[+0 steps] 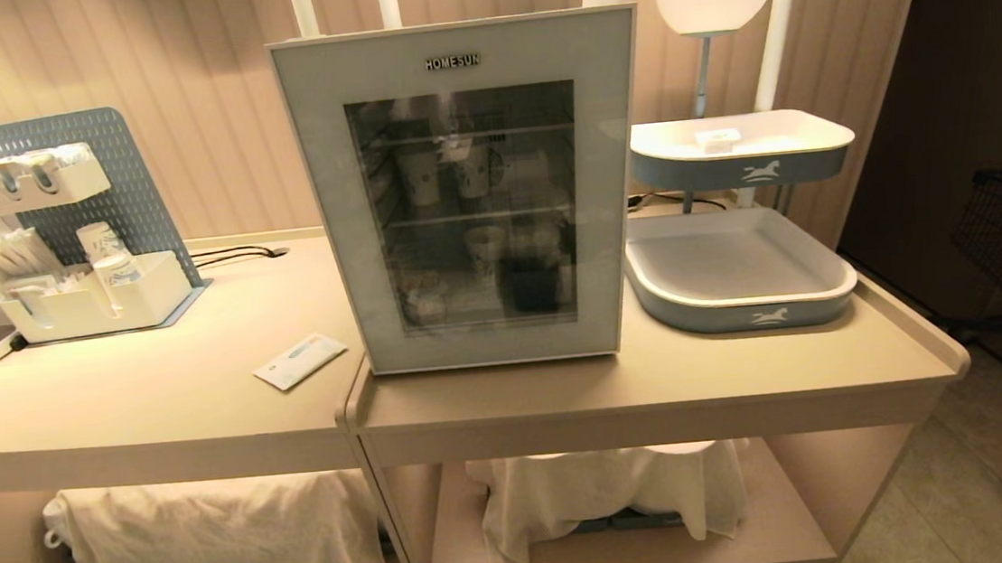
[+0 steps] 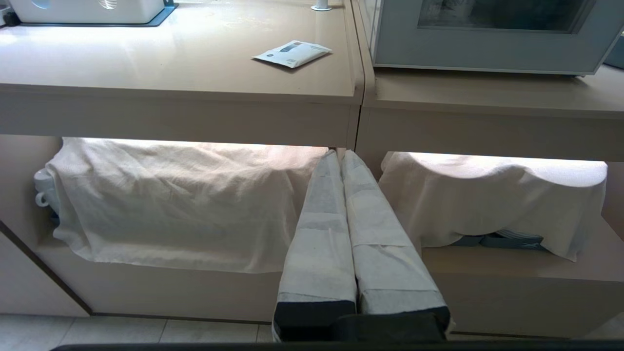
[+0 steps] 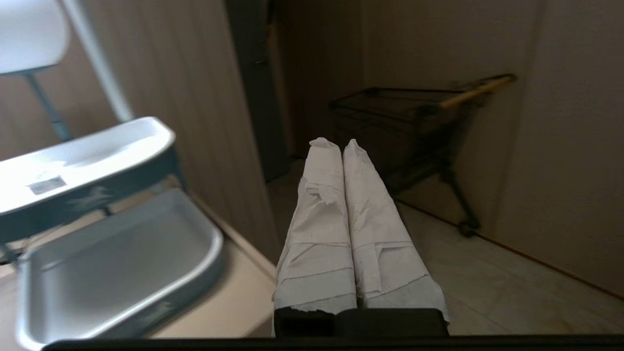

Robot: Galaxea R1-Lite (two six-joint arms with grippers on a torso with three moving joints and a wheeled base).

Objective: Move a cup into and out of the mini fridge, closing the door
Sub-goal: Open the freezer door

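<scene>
While both arms sit outside the head view, the right pincer (image 3: 341, 146) hangs fully closed and empty off the tabletop's (image 1: 654, 377) right end, and the left pincer (image 2: 340, 156), likewise closed, rests below its near edge. Upright, the mini fridge (image 1: 466, 194) faces near, its door (image 1: 321, 197) shut. On the right tiered tray's (image 1: 682, 170) upper level sits a small white item (image 1: 718, 140).

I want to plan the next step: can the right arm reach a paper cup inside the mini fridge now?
Probably not: the door of the mini fridge is shut, so its glass blocks the paper cup. The right gripper is shut, pointing away at the trolley.
</scene>
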